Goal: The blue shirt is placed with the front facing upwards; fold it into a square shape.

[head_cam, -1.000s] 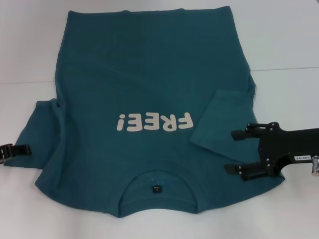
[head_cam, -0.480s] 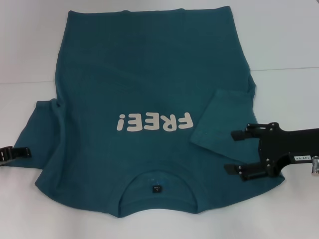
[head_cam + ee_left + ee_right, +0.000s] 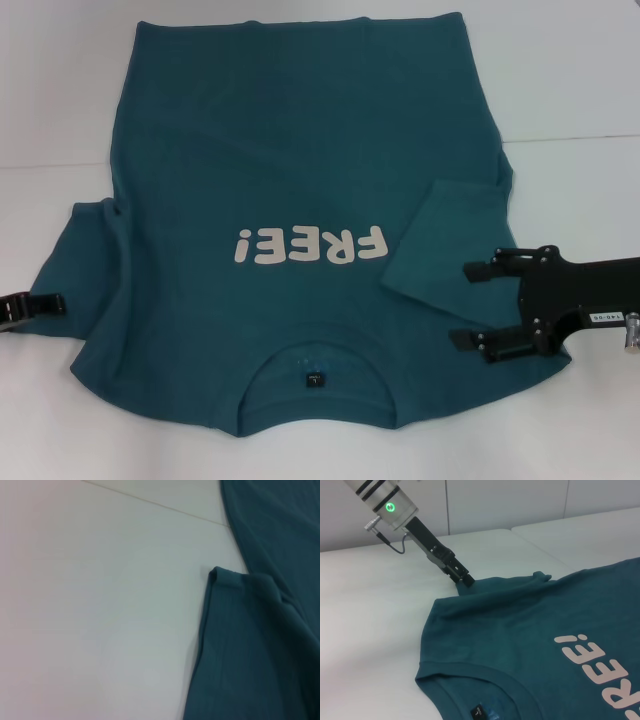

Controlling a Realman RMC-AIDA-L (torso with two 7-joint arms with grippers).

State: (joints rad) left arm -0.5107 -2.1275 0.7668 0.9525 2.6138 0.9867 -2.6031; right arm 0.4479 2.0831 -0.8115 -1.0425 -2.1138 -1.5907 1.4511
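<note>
White table (image 3: 580,70), blue shirt (image 3: 300,150), "FREE!" print (image 3: 310,245)

The left gripper (image 3: 45,302) is cut off at the head view's edge, fingertips too small to tell.

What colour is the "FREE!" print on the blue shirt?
Cream, on the teal-blue shirt; the print shows best in the head view.

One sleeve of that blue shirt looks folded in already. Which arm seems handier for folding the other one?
Probably the left. The left gripper sits at the edge of the spread-out left sleeve; the right gripper, fingers open, hovers over the right sleeve, which is folded onto the blue shirt.
</note>
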